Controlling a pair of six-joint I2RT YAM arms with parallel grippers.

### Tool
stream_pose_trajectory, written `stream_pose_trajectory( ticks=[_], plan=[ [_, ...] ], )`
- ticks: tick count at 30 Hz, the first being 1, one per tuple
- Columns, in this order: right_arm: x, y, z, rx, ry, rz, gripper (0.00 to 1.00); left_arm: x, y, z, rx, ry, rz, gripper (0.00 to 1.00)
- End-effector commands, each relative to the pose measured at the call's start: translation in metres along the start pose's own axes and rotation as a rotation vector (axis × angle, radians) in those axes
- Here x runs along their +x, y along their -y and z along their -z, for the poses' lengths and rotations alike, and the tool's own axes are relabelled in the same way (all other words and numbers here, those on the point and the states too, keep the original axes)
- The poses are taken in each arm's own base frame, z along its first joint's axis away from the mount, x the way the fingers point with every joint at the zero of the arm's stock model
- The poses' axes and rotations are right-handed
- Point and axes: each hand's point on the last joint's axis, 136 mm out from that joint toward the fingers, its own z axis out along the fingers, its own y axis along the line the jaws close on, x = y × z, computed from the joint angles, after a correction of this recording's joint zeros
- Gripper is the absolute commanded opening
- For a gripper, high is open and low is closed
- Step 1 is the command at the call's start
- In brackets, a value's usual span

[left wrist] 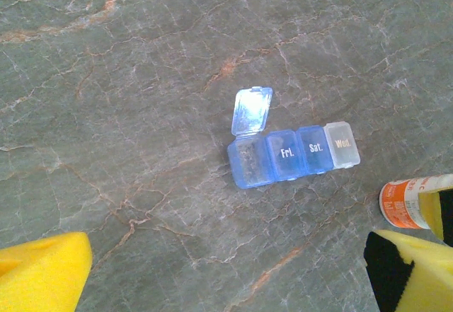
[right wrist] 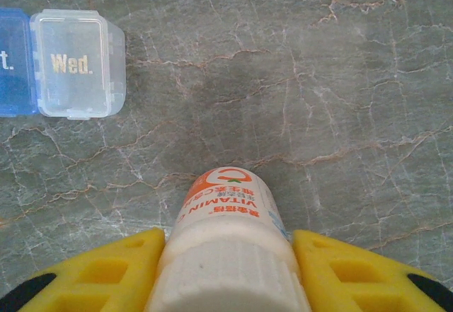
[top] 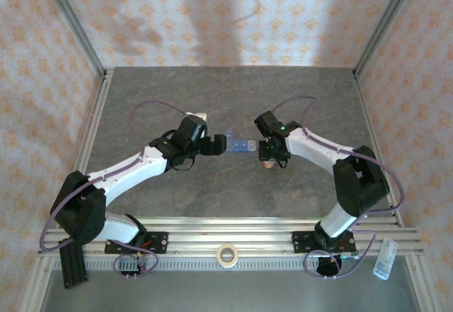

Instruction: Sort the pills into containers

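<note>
The right claw [right wrist: 230,266] grips the small vitamin bottle [right wrist: 228,206] by its white cap, I think to bring pills, while the left claw [left wrist: 226,280] hangs wide open and empty over the containers [left wrist: 290,156], lying on the bench [left wrist: 106,78] with one end lid up.

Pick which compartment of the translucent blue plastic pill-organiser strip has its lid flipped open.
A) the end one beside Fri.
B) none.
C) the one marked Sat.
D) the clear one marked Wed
A: on the pill-organiser strip, the end compartment beside Fri. has its pale lid raised; the rest are shut.
</note>
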Motion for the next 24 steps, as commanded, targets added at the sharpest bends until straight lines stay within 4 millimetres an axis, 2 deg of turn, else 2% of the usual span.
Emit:
stream_pose_trajectory(
  ticks=[1,5,12,21,24],
  plan=[
    [0.005,0.007,-0.003,0.026,-0.005,0.006,0.39,-0.006,0.0,-0.001,-0.001,0.007,-0.004,1.0],
    [0.003,0.006,0.002,0.016,0.002,0.004,0.34,-0.006,0.0,-0.003,0.0,0.004,-0.009,1.0],
    [-0.003,0.004,0.017,-0.007,0.03,-0.001,0.33,-0.011,0.006,-0.001,0.029,0.018,-0.021,1.0],
    [-0.012,0.003,0.033,-0.016,0.062,0.004,0.33,-0.026,0.019,0.005,0.073,0.058,-0.031,1.0],
    [-0.014,0.001,0.037,-0.022,0.071,0.008,0.33,-0.035,0.016,0.009,0.061,0.112,-0.029,1.0]
  ],
)
